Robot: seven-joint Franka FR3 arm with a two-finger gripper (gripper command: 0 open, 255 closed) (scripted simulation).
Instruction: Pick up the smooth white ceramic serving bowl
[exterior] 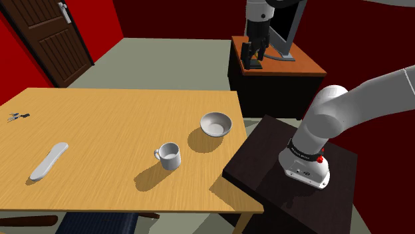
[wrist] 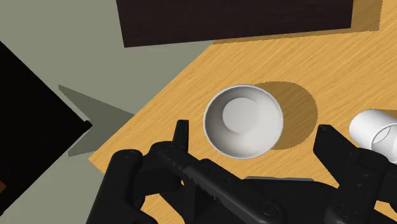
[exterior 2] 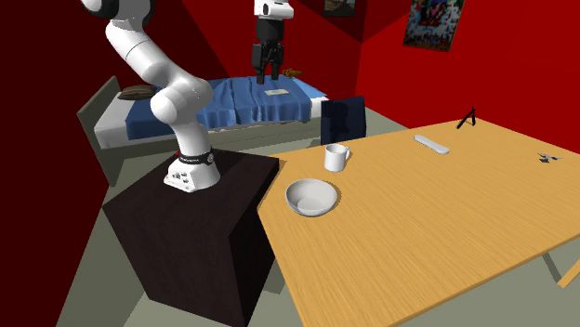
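Lower the claw (exterior: 253, 56), now spread wide and empty well above the bowl, straight onto the white bowl (exterior: 216, 124) resting near the mug on the desk (exterior: 100, 113). Straddle the rim on the side away from the mug; pinch firmly, since likely slippery.

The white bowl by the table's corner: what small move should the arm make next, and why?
Probably lower the gripper toward the bowl's rim. It hangs open, high above the table, and the wrist view looks down on the bowl, upright and untouched, roughly between the fingers. The mug stands apart from it, so the descent looks clear.
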